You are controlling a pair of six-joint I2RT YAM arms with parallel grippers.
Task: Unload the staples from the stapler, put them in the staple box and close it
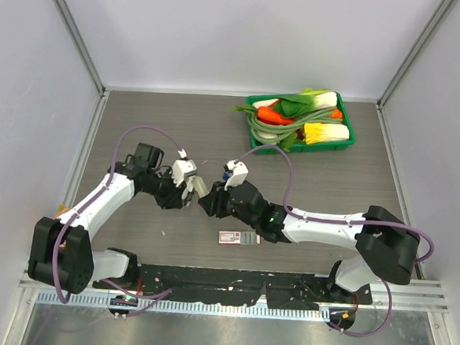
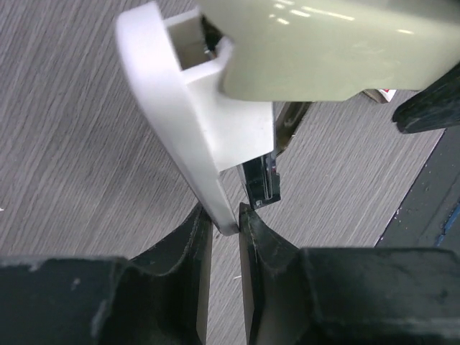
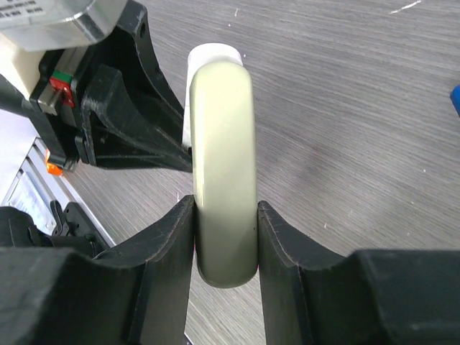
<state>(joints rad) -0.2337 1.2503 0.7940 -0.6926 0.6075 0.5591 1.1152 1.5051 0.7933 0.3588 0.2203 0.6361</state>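
The left gripper [image 2: 226,220] is closed, pinching the thin edge of the stapler's white lower part [image 2: 180,122]; the stapler [image 3: 223,144], pale green on top, is held between both grippers over the middle of the table [image 1: 178,129]; a metal strip [image 2: 287,122] shows between its two halves; the right gripper [image 3: 225,208] clamps the pale-green body from both sides; a red-and-white box [image 1: 237,238] lies just beside the right arm; a green tray [image 1: 327,145] of vegetables sits at the back.

White arms [image 1: 102,197], black joints [image 1: 384,243], looping purple cables [image 1: 149,130].
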